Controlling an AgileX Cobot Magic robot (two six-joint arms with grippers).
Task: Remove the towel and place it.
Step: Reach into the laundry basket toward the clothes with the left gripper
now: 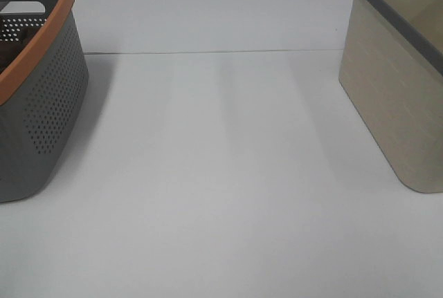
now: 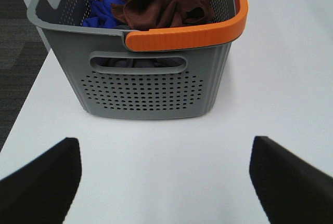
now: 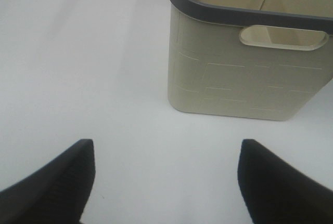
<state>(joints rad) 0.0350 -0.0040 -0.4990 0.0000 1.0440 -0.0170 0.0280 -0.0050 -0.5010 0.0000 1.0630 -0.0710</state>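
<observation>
Now the towel (image 2: pixel 161 0) lies crumpled in the grey basket (image 2: pixel 151 96) at nine o'clock; left fingers (image 2: pixel 41 182) and right fingers (image 3: pixel 47 182) spread apart.

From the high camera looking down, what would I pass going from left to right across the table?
grey basket with an orange rim → white table surface in the middle → beige basket with a dark grey rim

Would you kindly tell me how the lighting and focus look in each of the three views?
Exterior high: flat, bright light washes out the table, with soft shadows beside the grey basket and beige basket. Left wrist: the towel is sharp, the left tool dark and soft-edged. Right wrist: likewise, crisp beige basket, soft-edged right tool.
</observation>
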